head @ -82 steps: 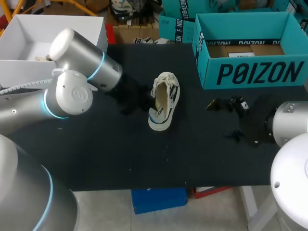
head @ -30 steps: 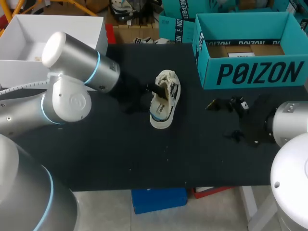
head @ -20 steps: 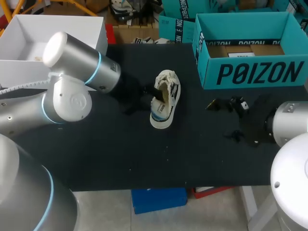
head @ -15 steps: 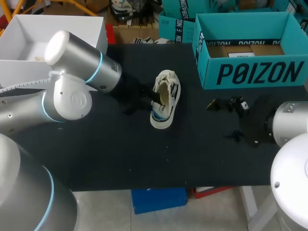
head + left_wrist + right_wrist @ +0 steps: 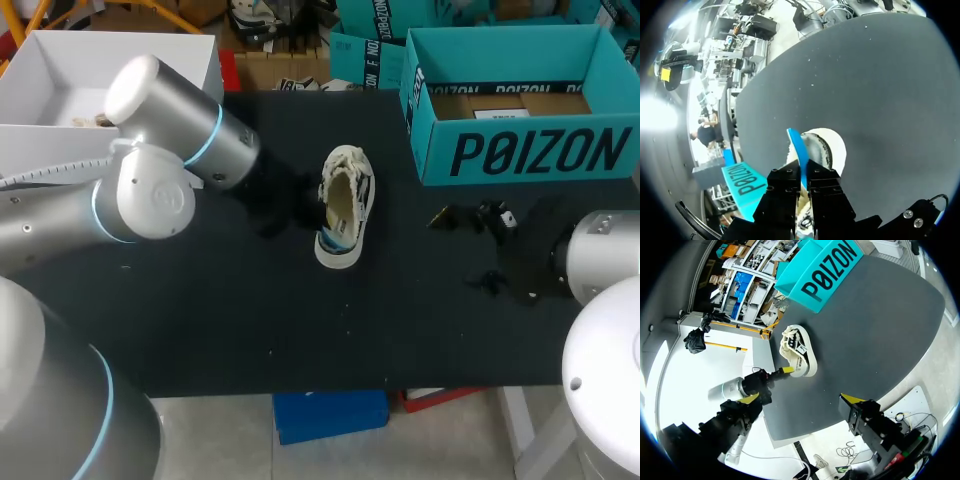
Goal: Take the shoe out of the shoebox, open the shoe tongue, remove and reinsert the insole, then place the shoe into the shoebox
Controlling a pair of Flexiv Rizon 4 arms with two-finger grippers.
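The black table (image 5: 250,320) holds a big teal shoebox (image 5: 520,155) at its back right. The white shoe (image 5: 348,200) sits out on the table, near the box but not in it. The left gripper (image 5: 804,172) pinches the blue insole (image 5: 797,150) at the shoe. The right gripper (image 5: 800,399) is spread wide, well apart from the shoe.
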